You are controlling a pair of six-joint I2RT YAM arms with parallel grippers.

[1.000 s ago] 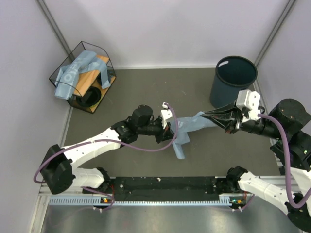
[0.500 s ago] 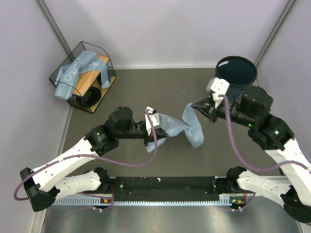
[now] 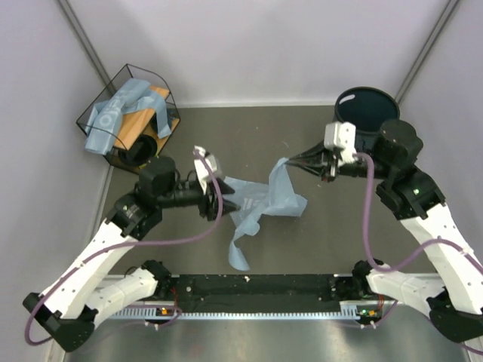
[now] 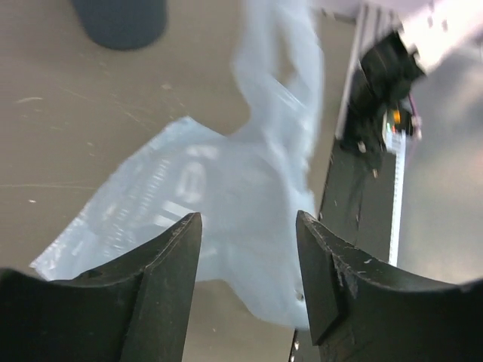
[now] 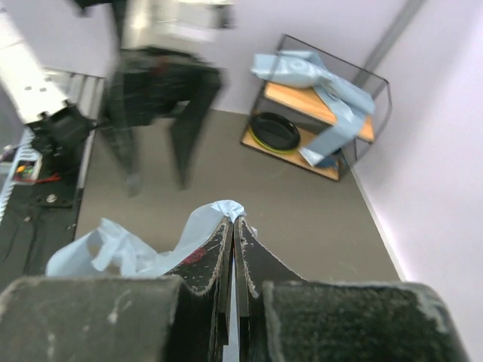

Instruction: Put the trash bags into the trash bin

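Light-blue trash bag slung between my two hands at frame centre, with the bin at upper right.
My right hand [image 5: 230, 226] is pinched shut on a corner of the trash bag [image 3: 260, 200], I judge to lift the film off the tabletop [image 3: 226, 136] for carrying to the trash bin [image 3: 367, 113] just behind that wrist. My left hand [image 4: 249, 226] has its fingers apart, and film shows in the gap, but blur hides whether it touches either finger. The bin's inside is too dark to read. More bags drape the wire basket [image 3: 128, 113] at upper left.
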